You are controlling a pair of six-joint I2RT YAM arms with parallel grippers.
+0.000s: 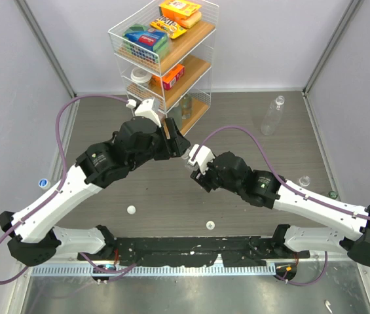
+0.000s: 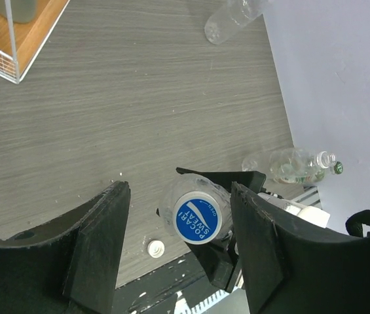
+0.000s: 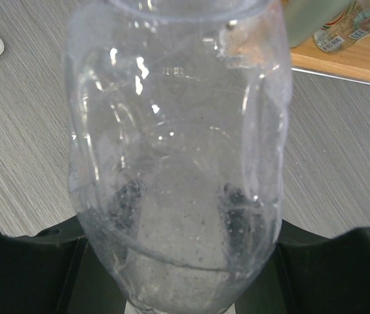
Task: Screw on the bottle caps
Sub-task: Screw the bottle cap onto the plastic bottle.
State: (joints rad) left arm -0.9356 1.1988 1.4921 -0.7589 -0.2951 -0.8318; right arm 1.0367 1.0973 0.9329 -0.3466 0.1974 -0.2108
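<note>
My right gripper (image 1: pixel 195 163) is shut on a clear bottle (image 3: pixel 171 150), which fills the right wrist view; its dark fingers (image 3: pixel 27 268) press the bottle's lower body. The bottle's neck carries a white cap with a blue printed top (image 2: pixel 198 218). In the left wrist view that cap sits between the wide-apart jaws of my open left gripper (image 2: pixel 181 232), nearer the right finger (image 2: pixel 263 242), with a gap on the left. In the top view the left gripper (image 1: pixel 178 145) meets the right one at mid-table.
A second clear bottle (image 1: pixel 272 116) is at the back right and another with a green cap (image 2: pixel 296 163) lies at the right edge. Loose white caps (image 1: pixel 131 210) (image 1: pixel 209 225) lie near the front; a blue-rimmed one (image 1: pixel 42 183) at left. A wire shelf rack (image 1: pixel 165 52) stands behind.
</note>
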